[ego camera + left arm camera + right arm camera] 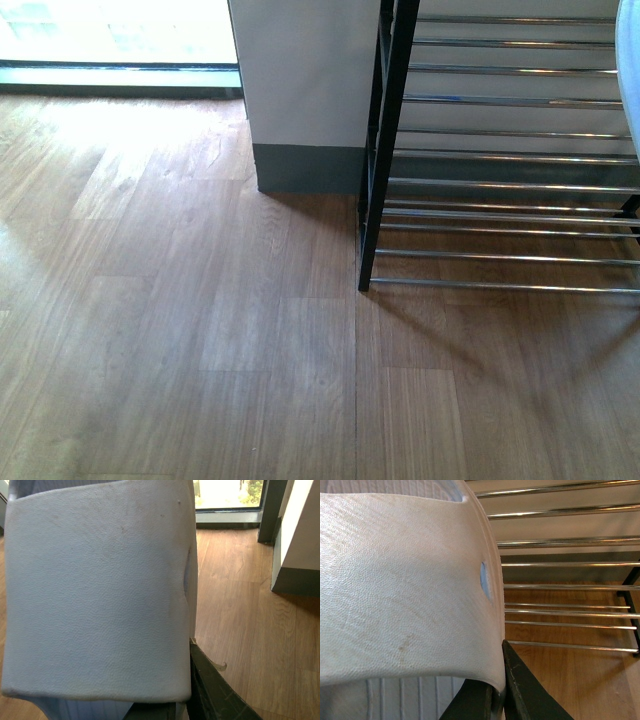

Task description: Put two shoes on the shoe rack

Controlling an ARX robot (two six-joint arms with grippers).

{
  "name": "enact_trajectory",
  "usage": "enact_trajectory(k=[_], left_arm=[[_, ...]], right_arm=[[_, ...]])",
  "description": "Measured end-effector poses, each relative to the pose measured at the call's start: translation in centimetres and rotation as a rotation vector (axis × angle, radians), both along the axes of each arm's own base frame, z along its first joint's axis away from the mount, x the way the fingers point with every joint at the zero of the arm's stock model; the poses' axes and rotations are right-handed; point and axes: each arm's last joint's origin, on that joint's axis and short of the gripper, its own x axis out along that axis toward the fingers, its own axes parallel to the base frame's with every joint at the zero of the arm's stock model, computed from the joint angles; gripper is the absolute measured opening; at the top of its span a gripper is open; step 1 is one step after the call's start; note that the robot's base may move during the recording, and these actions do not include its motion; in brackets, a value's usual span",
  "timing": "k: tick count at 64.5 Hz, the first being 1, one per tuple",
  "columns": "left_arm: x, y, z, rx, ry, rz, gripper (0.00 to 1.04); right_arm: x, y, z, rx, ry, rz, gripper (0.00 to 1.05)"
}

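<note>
In the front view, a bright window [120, 30] sits at eleven o'clock and a pale wall pillar [300, 90] at twelve. The shoe rack [380, 150] fills two to four o'clock and stands on the wood floor [200, 330]. No shoe rests on any rod that shows. A pale sliver at the two o'clock edge is probably one of the carried shoes.

The left fingers [210, 690] are clenched on the left-hand shoe [100, 595]. Its pale upper fills much of the left wrist view, lifted off the floor. The floor, the window and the pillar lie beyond it, with no rack in sight.

The right fingers [520, 690] grasp the right-hand shoe [405, 580] the same way, upper toward the camera. The chrome rods are near behind it, so this shoe looks the closer to being placed.

Several things could go wrong:
- The rods are thin with open gaps, so a shoe set down tilted, or across too few rods, could tip through or roll off.
- A toe could catch a rod or the black side frame on the way in.
- A smooth upper could slide in the grip.
- The left-hand shoe must cross toward the rack, and the two arms may crowd each other there.

By count there are two shoes, one in each grip, and one rack with several tiers. There are two sets of fingers, each shown only in part.
</note>
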Motion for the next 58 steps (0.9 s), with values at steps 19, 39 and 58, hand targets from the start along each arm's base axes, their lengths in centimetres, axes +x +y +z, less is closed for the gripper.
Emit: enact_trajectory(k=[19, 39, 58], left_arm=[[-0.03, 0.01, -0.11, 0.002, 0.003, 0.000, 0.02], [-0.04, 0.01, -0.12, 0.002, 0.004, 0.000, 0.02], [-0.06, 0.02, -0.17, 0.002, 0.005, 0.000, 0.02]], right_arm=[[-0.01, 0.00, -0.02, 0.000, 0.001, 0.000, 0.01], [0.00, 0.00, -0.01, 0.000, 0.000, 0.000, 0.01], [0.00, 0.00, -0.01, 0.001, 0.000, 0.000, 0.01]])
